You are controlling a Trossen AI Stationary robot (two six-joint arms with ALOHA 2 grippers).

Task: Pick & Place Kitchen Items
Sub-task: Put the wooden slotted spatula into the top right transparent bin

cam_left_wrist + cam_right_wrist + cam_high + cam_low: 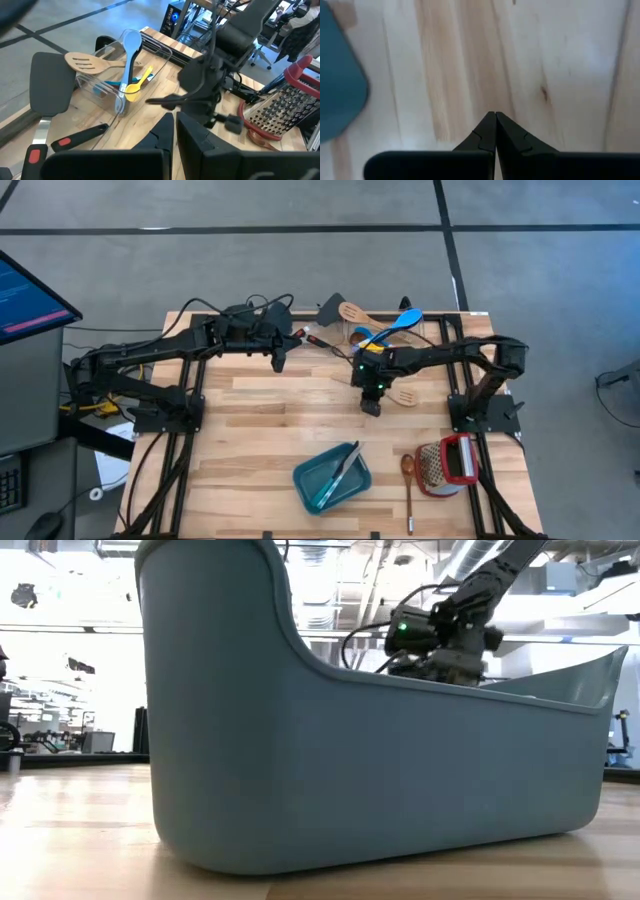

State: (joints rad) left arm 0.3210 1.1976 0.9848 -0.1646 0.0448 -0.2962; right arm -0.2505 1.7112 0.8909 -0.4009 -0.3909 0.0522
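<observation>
Kitchen items stand in a clear container [112, 87] at the table's far edge: a blue spoon [131, 45], a yellow spoon [135, 88] and a pale slotted spatula [84, 62]. A black spatula [49, 82] lies beside the container. Another pale slotted spatula [405, 395] lies flat mid-table. A brown wooden spoon [408, 478] lies near the front. My left gripper [280, 362] hovers shut near the far edge, holding nothing. My right gripper [495, 125] is shut over bare wood mid-table, pointing steeply down, with nothing between its fingers.
A teal bin [318, 480] stands near the front edge with a slim dark utensil [343, 468] lying in it; it fills the low view [350, 770]. A red-handled grater [450, 464] stands at the front right. Red-marked black handles [80, 137] lie near the left gripper.
</observation>
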